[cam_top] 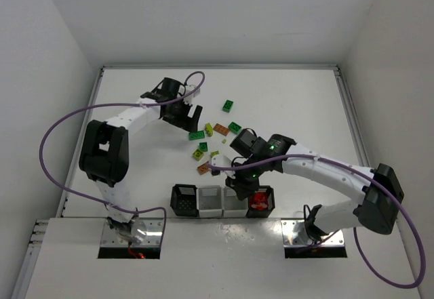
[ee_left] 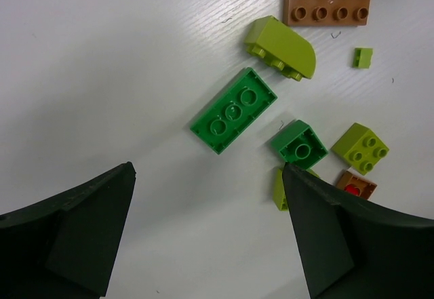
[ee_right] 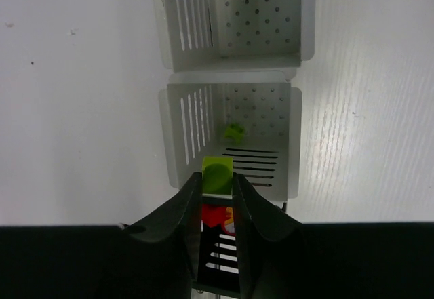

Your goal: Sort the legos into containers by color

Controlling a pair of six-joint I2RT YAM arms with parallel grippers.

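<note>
1. Left gripper (ee_left: 209,171): jaws spread wide, holding nothing, hanging over loose bricks on the table (ee_left: 102,55).
2. Dark green brick (ee_left: 234,110): long, studs down, flat on the table just ahead of the open jaws, touching neither finger.
3. Neighbours: curved yellow-green brick (ee_left: 281,47), orange-brown brick (ee_left: 329,1), small dark green brick (ee_left: 299,144), square yellow-green brick (ee_left: 361,148).
4. Right gripper (ee_right: 218,177): pinching a small yellow-green block (ee_right: 218,169) between its fingertips.
5. The block hangs above the near edge of a white bin (ee_right: 178,129).
6. The white bin holds one small green piece (ee_right: 235,131); a second white bin (ee_right: 178,21) stands just beyond.
7. Black bin (cam_top: 270,194): beneath the right gripper, red bricks (ee_right: 215,216) inside.
</note>
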